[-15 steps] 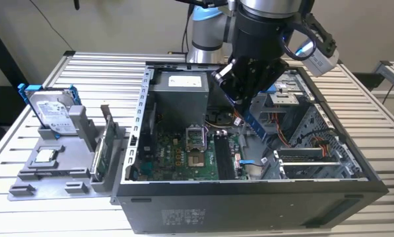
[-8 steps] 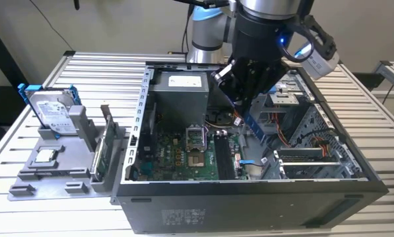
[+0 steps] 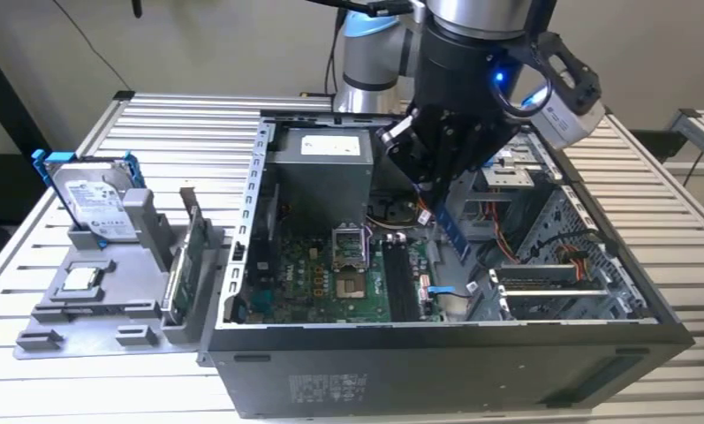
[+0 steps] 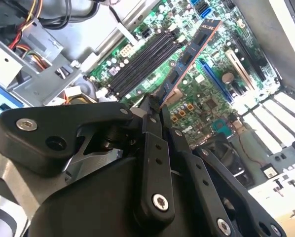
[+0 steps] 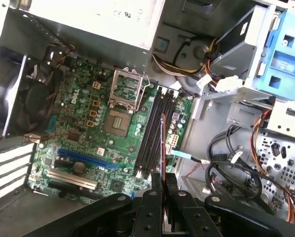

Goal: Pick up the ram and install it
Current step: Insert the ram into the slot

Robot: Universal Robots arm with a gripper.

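Observation:
My gripper (image 3: 431,189) hangs inside the open computer case (image 3: 446,362), shut on the ram (image 3: 450,223). The ram is a slim dark stick with a blue face, and it slants down from the fingers toward the motherboard. In the second wrist view the ram (image 4: 189,49) reaches out from the gripper (image 4: 155,102) over the board, beside the black memory slots (image 4: 140,61). In the first wrist view the ram (image 5: 163,143) appears edge-on, just above and alongside the memory slots (image 5: 151,131), with the gripper (image 5: 163,181) clamped on its near end.
A grey holder (image 3: 98,300) on the exterior view's left carries a hard drive with blue rails (image 3: 93,208) and a green circuit card (image 3: 186,256). Inside the case are the power supply (image 3: 316,168), the processor socket (image 3: 352,252), cables and a drive cage (image 3: 541,265).

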